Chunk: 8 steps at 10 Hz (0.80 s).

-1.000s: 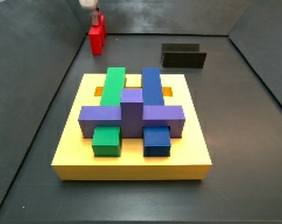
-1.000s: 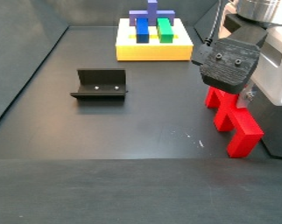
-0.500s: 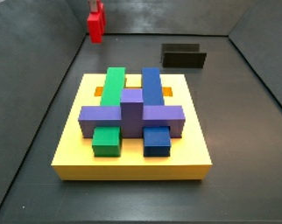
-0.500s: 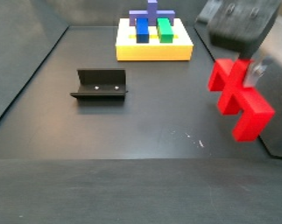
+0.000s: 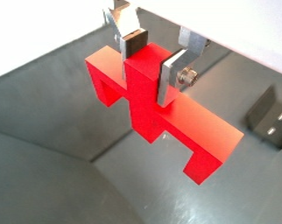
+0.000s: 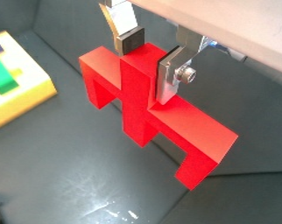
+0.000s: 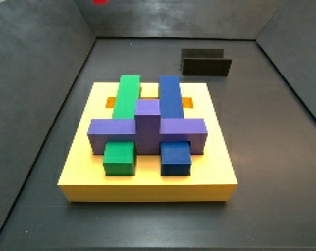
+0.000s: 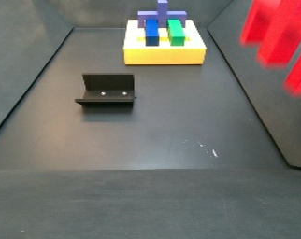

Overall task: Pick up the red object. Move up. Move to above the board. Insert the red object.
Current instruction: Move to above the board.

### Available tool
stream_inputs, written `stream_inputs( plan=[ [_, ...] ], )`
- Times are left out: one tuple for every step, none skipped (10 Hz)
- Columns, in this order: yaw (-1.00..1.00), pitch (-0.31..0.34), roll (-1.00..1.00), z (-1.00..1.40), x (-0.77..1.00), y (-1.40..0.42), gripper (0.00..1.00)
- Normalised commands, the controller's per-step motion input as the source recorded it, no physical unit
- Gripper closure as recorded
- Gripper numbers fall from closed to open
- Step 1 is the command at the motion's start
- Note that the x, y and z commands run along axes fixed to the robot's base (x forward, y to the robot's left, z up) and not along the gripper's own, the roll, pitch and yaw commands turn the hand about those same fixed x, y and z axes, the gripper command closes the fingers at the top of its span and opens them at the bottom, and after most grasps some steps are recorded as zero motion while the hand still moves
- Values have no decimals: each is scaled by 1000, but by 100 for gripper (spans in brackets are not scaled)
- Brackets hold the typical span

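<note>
Hand (image 5: 151,59) clamping red object (image 5: 155,114) by central post, lifting clear of floor; next: carrying above yellow board (image 8: 165,52), aligning with slot.

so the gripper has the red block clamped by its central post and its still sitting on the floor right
Not quite. The gripper does have the red block clamped by its central post, as both wrist views show, but the block is lifted clear of the floor: in a side view it hangs blurred, high at the frame's edge, far from the yellow board.
</note>
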Motion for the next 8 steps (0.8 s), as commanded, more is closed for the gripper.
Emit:
stream_inputs(
  plan=[
    [-2, 120, -3, 536, 51, 1, 100],
    [1000, 29, 4, 154, 538, -1400, 100],
    [1000, 24, 11, 138, 540, -1400, 100],
    [1000, 29, 12, 136, 541, -1400, 100],
    [1000, 31, -1, 139, 553, -1400, 100],
    [1000, 40, 7, 137, 572, -1400, 100],
    [1000, 46, 8, 137, 583, -1400, 100],
    [1000, 52, 3, 140, 595, -1400, 100]
  ],
)
